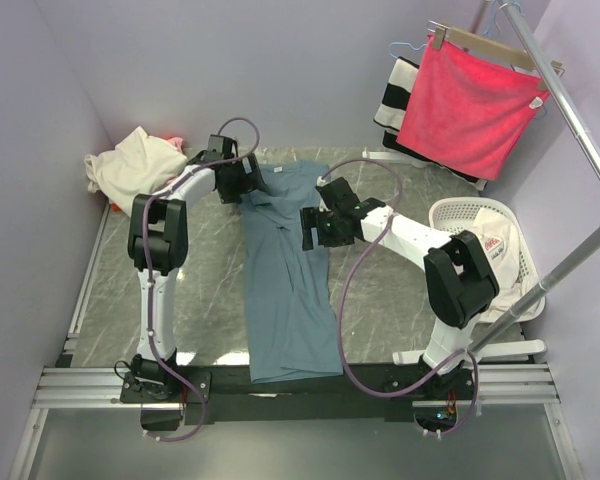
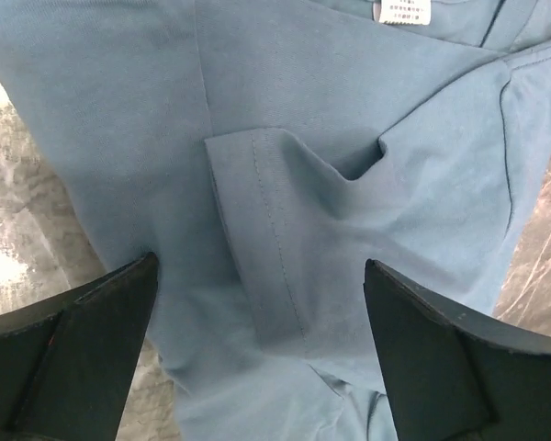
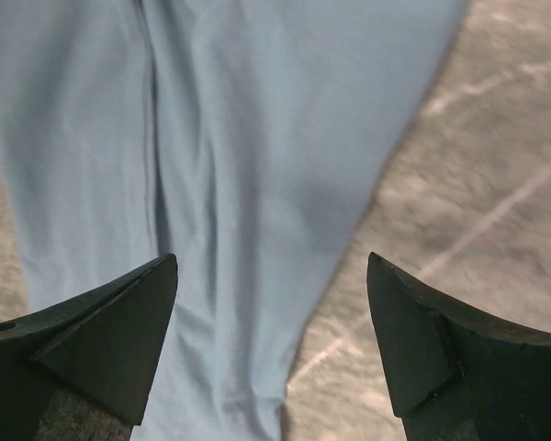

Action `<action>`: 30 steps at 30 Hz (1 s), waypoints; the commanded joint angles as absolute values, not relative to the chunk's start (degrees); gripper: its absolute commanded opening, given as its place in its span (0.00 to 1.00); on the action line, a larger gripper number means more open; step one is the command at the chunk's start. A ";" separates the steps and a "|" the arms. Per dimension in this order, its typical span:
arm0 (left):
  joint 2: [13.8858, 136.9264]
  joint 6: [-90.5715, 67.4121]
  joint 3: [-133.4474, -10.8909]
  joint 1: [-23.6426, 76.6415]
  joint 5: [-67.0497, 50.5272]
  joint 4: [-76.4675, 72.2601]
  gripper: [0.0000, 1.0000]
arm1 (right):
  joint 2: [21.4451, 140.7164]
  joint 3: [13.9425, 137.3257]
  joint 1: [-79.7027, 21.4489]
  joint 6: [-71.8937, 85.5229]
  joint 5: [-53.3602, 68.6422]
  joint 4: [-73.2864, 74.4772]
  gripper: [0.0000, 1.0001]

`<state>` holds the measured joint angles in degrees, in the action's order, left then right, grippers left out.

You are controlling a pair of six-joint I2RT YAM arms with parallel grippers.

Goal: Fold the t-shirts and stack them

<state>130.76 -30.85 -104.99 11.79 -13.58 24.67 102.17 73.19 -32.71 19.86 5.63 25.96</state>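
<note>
Blue shirt (image 1: pixel 285 290) at frame centre lay narrowed to a strip, crosswise folds pending; left gripper (image 2: pixel 260 262) and right gripper (image 3: pixel 271 257) hung wide open, empty, above it; cream shirt (image 1: pixel 135 165) lay heaped upper left.

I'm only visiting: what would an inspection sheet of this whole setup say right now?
Surface: grey marbled table.
Job's things: blue shirt lies lengthwise mid-table, folded narrow; cream shirt heaped far left; white printed shirt in basket.
Clutter: red towel and striped cloth hang far right.
Grippers: left pincer and right pincer open above the blue shirt.
Cables: a cable loops along each arm.
Surroundings: lilac walls, metal rail.
</note>
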 commanded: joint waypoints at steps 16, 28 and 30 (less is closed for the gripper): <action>111.88 -30.94 -84.29 18.63 -16.00 14.69 0.99 | 98.26 72.42 -32.08 19.60 3.43 25.58 0.90; 115.04 -34.80 -88.66 19.25 -17.40 0.44 0.99 | 99.32 72.07 -32.08 20.13 4.40 23.99 0.90; 117.06 -34.80 -91.65 19.25 -17.93 1.92 0.99 | 99.49 72.07 -32.08 19.95 4.31 24.17 0.90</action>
<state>114.63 -33.78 -85.06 19.44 -17.15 6.81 99.29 71.55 -32.36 20.08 4.36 26.09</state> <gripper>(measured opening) 0.995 0.899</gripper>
